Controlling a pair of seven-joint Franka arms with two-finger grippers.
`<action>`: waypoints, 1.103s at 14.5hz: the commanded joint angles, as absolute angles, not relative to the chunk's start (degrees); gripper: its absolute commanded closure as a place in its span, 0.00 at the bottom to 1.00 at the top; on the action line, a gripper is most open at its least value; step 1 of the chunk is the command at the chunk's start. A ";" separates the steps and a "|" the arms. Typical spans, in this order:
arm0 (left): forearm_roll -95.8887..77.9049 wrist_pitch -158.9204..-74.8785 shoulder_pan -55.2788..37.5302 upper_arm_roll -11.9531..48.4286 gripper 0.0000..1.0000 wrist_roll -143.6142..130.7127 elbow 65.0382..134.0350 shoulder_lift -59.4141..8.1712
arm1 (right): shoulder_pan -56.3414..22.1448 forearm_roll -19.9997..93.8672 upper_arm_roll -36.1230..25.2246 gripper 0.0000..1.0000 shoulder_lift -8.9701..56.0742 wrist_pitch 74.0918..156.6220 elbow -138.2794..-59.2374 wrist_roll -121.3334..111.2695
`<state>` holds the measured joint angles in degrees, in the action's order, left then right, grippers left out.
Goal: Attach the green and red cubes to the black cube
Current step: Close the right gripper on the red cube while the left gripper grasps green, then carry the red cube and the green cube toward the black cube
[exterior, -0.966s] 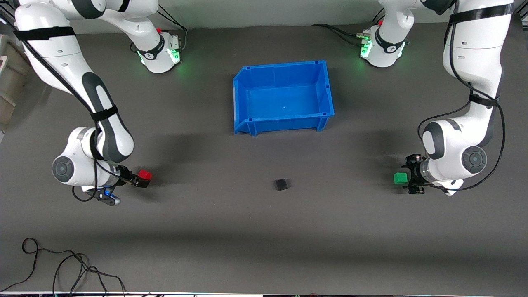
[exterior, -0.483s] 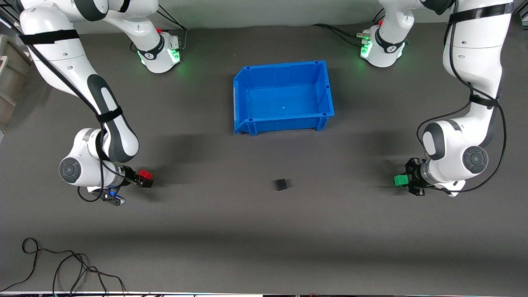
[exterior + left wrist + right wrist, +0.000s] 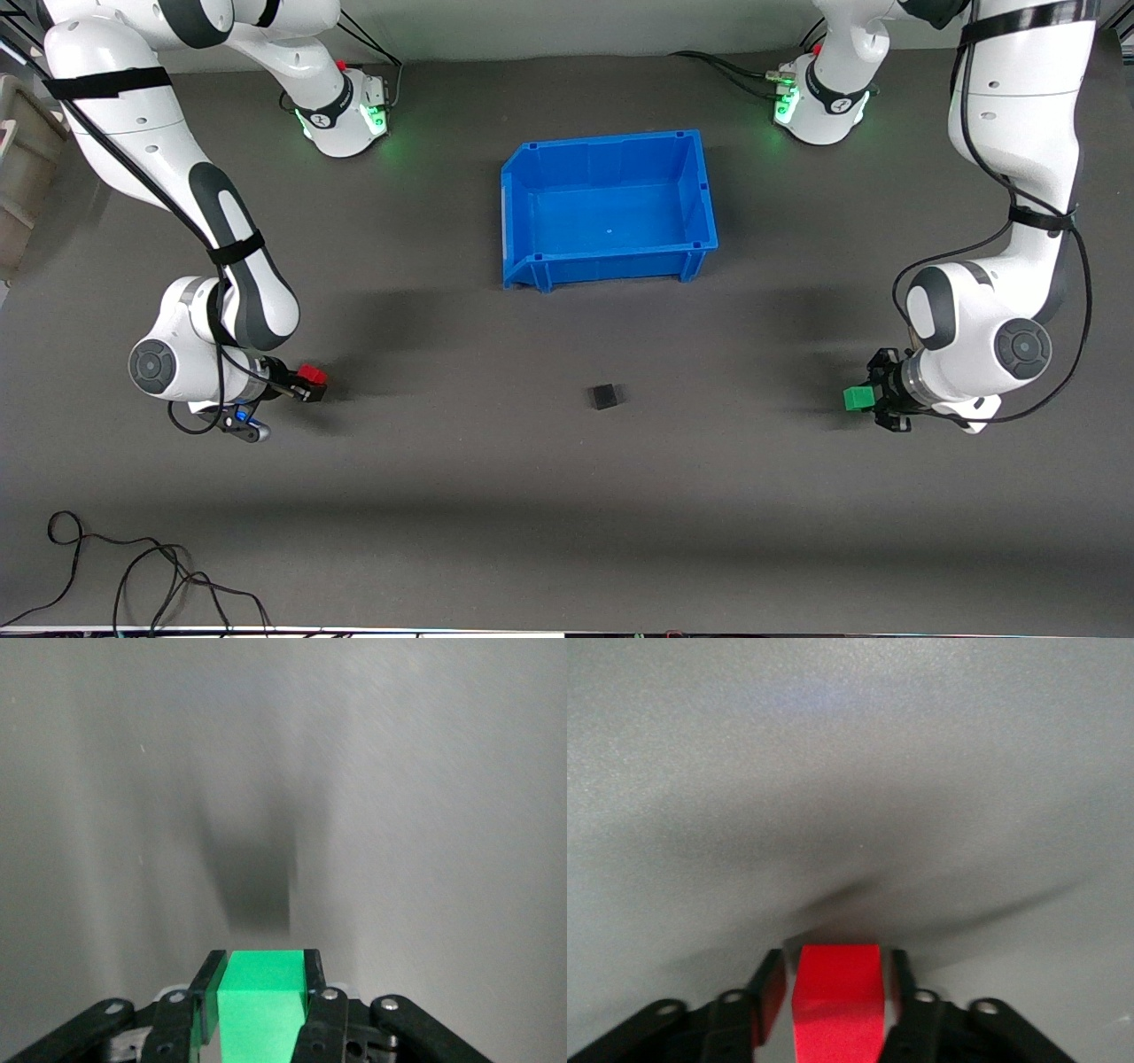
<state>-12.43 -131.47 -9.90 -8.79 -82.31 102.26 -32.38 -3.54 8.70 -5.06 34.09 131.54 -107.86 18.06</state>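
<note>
The black cube (image 3: 605, 396) sits alone on the grey mat (image 3: 567, 514), near the middle of the table. In the front view, the open blue bin (image 3: 523, 221) is at twelve o'clock from the black cube, well apart from it and closer to the robots. The red cube (image 3: 311, 374) is at nine o'clock from the black cube, far out toward the right arm's end of the table. The right gripper (image 3: 306, 383) is down low at the mat, with the red cube between its two fingers. In the right wrist view, the claw is narrow around the red cube (image 3: 839, 997), but a thin gap shows on each side, so it is not pinching it. The green cube (image 3: 856, 399) is at three o'clock from the black cube, far out toward the left arm's end. The left gripper (image 3: 861, 399) is lifting off the mat and has the green cube squeezed tight. In the left wrist view, both fingers (image 3: 213, 992) press flat on the sides of the green cube (image 3: 263, 1010). A thin black cable (image 3: 133, 576) lies looped on the mat at about eight o'clock from the black cube, close to the front camera.
</note>
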 commanded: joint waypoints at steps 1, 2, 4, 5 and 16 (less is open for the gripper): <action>-12.22 -123.59 -12.57 -9.58 0.88 -86.12 94.41 -32.87 | -4.04 9.67 -5.27 0.75 34.80 132.10 -107.40 18.81; -12.22 -122.44 -13.00 -9.49 0.89 -86.39 93.18 -32.61 | -4.04 9.67 -5.27 0.89 34.80 131.93 -107.40 18.81; -12.22 -120.59 -15.72 -9.49 0.97 -89.53 90.89 -32.69 | -4.04 10.19 -5.19 1.00 34.02 131.23 -107.32 21.94; -12.04 -120.15 -16.78 -9.49 1.00 -92.34 89.92 -32.96 | -4.39 10.98 -5.01 1.00 33.32 129.83 -107.23 26.41; -12.83 -121.55 -27.77 -8.35 1.00 -118.36 85.00 -40.51 | -22.22 23.03 -4.92 1.00 31.72 125.33 -98.81 72.35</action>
